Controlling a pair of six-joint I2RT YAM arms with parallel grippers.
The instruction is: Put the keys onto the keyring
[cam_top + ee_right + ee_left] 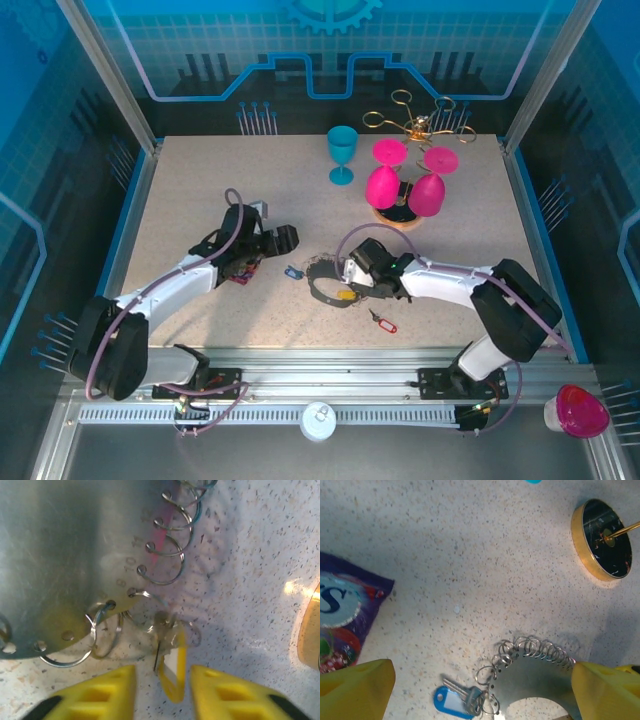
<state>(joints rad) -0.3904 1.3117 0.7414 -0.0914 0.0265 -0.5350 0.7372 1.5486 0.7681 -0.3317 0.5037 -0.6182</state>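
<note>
The keyring [325, 285] lies on the speckled table [200, 190], a little in front of the middle, between the two grippers. From above it looks like a dark oval loop. In the right wrist view it [60, 555] is a curved metal plate with small numbered holes along its edge, and thin wire rings hang from these holes.

The yellow key [172, 672] stands on edge at one of these rings, just beside the plate. From above, the yellow key [346, 295] is at the near edge of the loop. The blue key [293, 271] lies flat on the table at the left end of the keyring. In the left wrist view its metal end [451, 701] touches the last rings of the plate [535, 677]. The red key [382, 321] lies alone on the table, nearer to the arm bases and apart from the loop.

The right gripper [162, 695] has a yellow finger on each side of the yellow key's head. A gap shows on each side, so it is not pinching the key. The left gripper [480, 685] is released, its fingers spread wide and holding nothing, with the blue key and the plate end between them.

A purple packet [345, 625] lies left of the blue key. Behind are two pink goblets [382, 187], a teal goblet [342, 155] and a gold wire rack [415, 120].
</note>
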